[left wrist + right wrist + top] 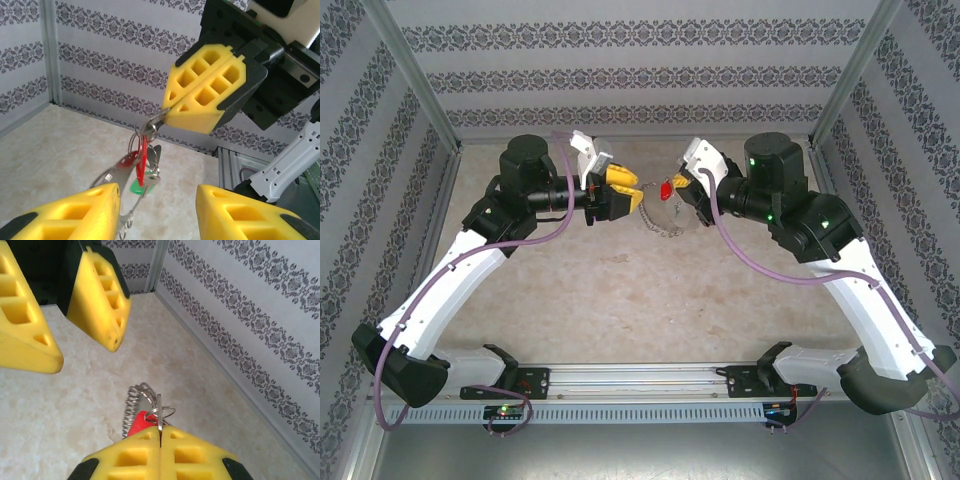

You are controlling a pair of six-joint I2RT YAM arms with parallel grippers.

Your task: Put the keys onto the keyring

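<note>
We see the right hand (pixel 172 111) closed tight. Its yellow fingertips pinch what looks like one of the small silver rings at the top of the keyring (pixel 112 175). Held that way, the whole bunch hangs below the grip over the desk (pixel 55 145). The loop and its fringe of rings can then fall open under their own weight instead of lying in a tangle. We cannot tell whether the lowest rings touch the desk.

The key (pixel 153 176) with its red tag (pixel 142 157) hangs in that same bunch, just under the pinch, with a green tag (pixel 137 189) lower down beside it. From the right wrist, the red tag sits right against the closed fingertips, with a coil of small rings beyond it.

The left hand (pixel 157 200) faces the right one across a small gap, its jaws moderately apart and holding nothing. The bunch dangles between the two hands, nearer the right. We judge the pairing deliberate: one hand serves as a fixed hanger, while the other is free to come in from the side and work the key.

We cannot tell whether the key is truly threaded onto a ring or only caught among the rings, because the metal parts overlap too closely. If it is on, the task is close to done. If not, the left hand will need a fine pinch on the key's head, and the swinging bunch could slip away from it.
</note>
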